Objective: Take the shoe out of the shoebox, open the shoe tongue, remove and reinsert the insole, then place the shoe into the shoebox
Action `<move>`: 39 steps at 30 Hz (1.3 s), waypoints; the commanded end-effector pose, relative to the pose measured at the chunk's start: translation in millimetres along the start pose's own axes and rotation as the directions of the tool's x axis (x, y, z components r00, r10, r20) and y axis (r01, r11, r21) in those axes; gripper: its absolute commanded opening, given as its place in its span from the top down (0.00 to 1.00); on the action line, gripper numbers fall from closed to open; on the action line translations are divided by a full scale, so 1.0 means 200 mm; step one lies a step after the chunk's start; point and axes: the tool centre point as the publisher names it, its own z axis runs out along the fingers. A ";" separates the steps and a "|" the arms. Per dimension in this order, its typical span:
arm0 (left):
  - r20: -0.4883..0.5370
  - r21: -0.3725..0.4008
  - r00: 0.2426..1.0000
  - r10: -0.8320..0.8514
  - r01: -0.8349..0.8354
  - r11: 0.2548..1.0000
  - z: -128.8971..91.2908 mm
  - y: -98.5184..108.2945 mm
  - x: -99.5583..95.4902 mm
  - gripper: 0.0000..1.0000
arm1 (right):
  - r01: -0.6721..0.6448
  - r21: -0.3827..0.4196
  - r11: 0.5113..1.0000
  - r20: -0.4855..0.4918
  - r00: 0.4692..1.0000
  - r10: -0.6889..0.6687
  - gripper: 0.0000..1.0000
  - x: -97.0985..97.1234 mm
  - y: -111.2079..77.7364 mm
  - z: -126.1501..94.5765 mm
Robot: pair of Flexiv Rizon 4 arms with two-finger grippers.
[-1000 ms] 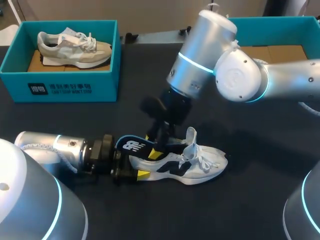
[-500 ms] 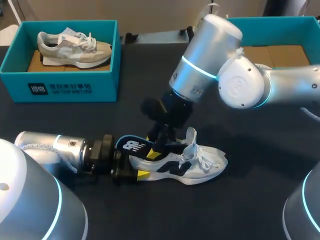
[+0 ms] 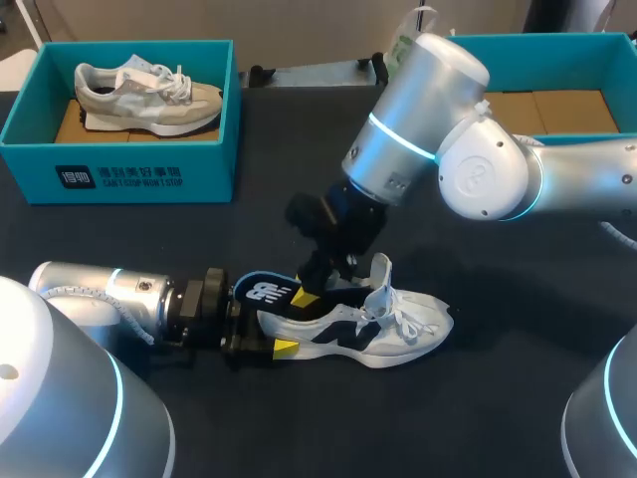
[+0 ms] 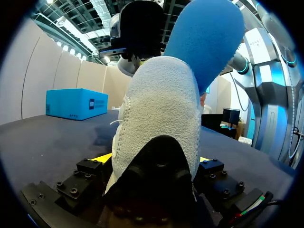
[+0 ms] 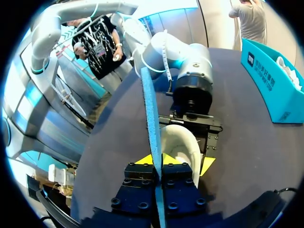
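Near desk (image 3: 498, 388) front edge: left gripper (image 3: 261, 342) closed on heel of shoe (image 3: 378, 329), fingers pressing from two sides, probably to keep shoe steady while insole comes out. Shoe stands upright on its sole, toe pointing away from this gripper. Just above heel opening: right gripper (image 3: 311, 282) closed on blue insole (image 3: 267, 291), which sticks half out of shoe. Far back: left shoebox (image 3: 129, 177) with second shoe (image 3: 144, 95) inside; right shoebox (image 3: 537, 45) well apart, likely waiting for this shoe.

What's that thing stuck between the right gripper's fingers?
The blue insole, pinched edge-on in the right gripper and sticking up out of the shoe. The right wrist view shows it best.
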 end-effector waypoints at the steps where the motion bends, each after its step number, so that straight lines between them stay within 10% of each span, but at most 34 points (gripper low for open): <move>1: 0.001 0.000 1.000 0.000 0.000 1.000 0.00 0.00 0.00 1.00 | 0.005 0.002 1.000 -0.002 1.000 -0.005 1.00 -0.01 0.01 0.00; 21: 0.001 0.000 1.000 0.000 0.000 1.000 0.00 0.00 0.00 1.00 | 0.125 -0.089 0.988 -0.036 0.991 -0.128 1.00 -0.05 0.17 -0.20; 39: 0.001 0.000 1.000 0.000 0.000 1.000 0.00 0.00 0.00 1.00 | 0.242 -0.102 0.965 0.057 0.970 -0.237 1.00 -0.13 0.51 -0.50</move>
